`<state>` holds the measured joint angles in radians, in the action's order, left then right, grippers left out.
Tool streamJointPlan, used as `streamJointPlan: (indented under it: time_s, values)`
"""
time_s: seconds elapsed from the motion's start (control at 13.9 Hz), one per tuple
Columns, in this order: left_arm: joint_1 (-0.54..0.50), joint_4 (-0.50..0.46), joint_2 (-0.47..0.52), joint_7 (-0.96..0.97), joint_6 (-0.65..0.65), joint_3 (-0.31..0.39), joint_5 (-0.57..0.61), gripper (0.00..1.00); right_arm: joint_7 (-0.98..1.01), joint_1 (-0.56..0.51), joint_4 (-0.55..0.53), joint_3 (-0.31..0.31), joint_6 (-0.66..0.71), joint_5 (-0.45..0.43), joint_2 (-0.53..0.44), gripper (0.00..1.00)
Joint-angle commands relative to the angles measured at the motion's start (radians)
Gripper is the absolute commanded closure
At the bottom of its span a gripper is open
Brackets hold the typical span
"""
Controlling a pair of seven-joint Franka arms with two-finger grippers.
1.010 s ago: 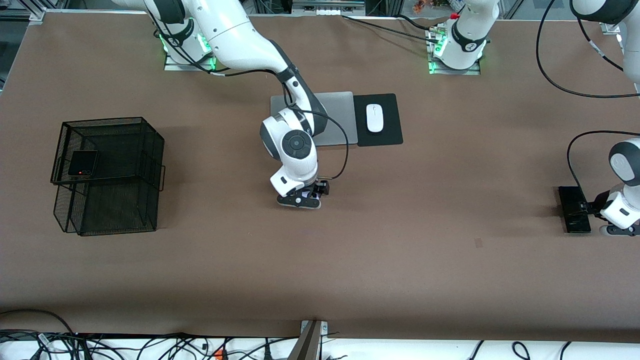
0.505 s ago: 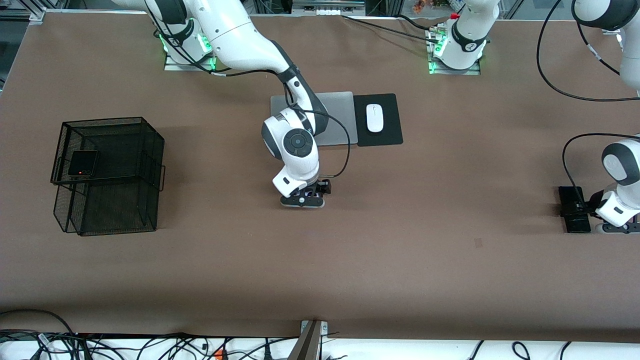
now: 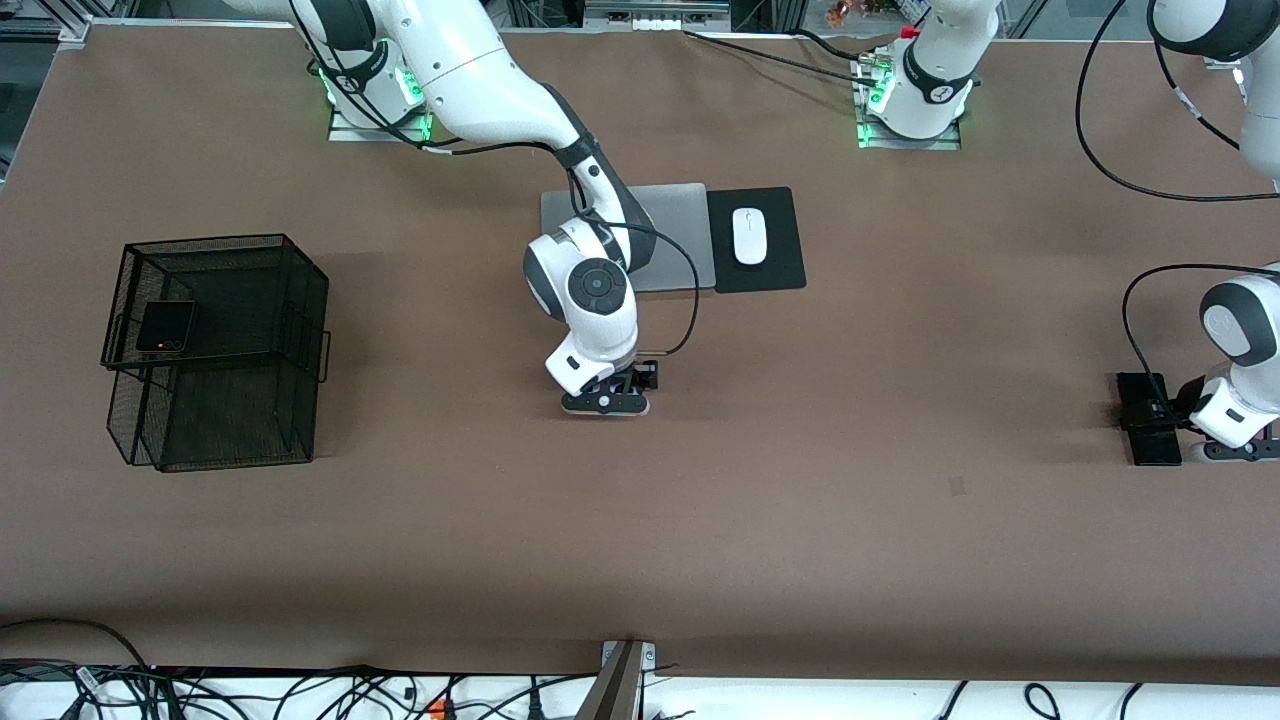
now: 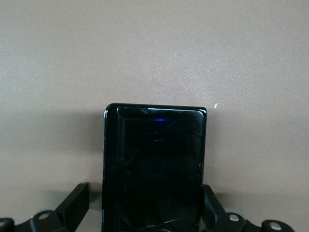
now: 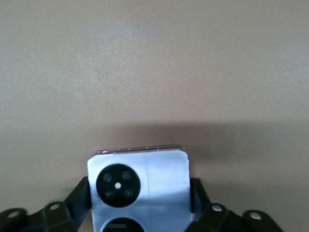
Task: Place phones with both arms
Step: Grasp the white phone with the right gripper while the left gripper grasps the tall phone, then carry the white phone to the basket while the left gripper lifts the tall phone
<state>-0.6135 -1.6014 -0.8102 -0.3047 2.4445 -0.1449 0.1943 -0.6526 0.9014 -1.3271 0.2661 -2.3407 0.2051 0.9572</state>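
A small square lilac-white phone point(image 5: 154, 179) with two black circles lies on the brown table near the middle. My right gripper point(image 5: 140, 189) stands over it with both fingers pressed against its sides; in the front view that gripper point(image 3: 606, 398) covers the phone. At the left arm's end of the table lies a long black slab phone point(image 4: 154, 154). My left gripper point(image 4: 144, 193) straddles it, open, with a gap at one finger point(image 4: 77, 203). From the front, the left gripper point(image 3: 1165, 418) sits over the slab point(image 3: 1142, 388). A small black folded phone point(image 3: 165, 326) rests on the basket's upper tier.
A two-tier black wire basket point(image 3: 225, 420) stands toward the right arm's end of the table. A silver laptop point(image 3: 680, 215) lies close to the bases, with a white mouse point(image 3: 749, 236) on a black pad point(image 3: 775, 272) beside it. Cables run along the table's front edge.
My right gripper's fingers have closed onto the lilac-white phone. The left arm's wrist has shifted slightly over the black slab, its gripper still open.
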Motion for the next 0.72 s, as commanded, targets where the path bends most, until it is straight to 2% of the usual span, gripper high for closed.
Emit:
streamJointPlan:
  time_s: [0.0,0.14,0.22,0.43,0.5,0.65]
  values:
    - [-0.009,-0.032,0.011,-0.008,0.027,-0.001,-0.015,0.0,0.011,0.007,-0.003,0.01,-0.003,-0.012,-0.011,1.0]
    - [-0.002,-0.032,0.011,0.001,0.027,-0.001,-0.015,0.0,0.017,0.001,-0.003,0.021,0.055,-0.012,-0.052,1.0]
    - [0.0,-0.031,0.008,0.004,0.027,-0.001,-0.015,0.02,0.021,-0.001,0.0,0.059,0.133,-0.007,-0.095,1.0]
    - [0.005,-0.026,-0.004,0.007,0.027,-0.001,-0.016,0.21,0.068,-0.007,0.002,0.186,0.387,0.0,-0.24,1.0]
    - [0.005,-0.026,-0.006,0.007,0.027,-0.001,-0.016,0.27,0.121,-0.018,0.002,0.221,0.453,0.003,-0.279,1.0]
    - [0.015,-0.025,-0.006,0.019,0.027,-0.001,-0.016,0.45,0.206,-0.051,0.0,0.269,0.542,0.007,-0.349,1.0]
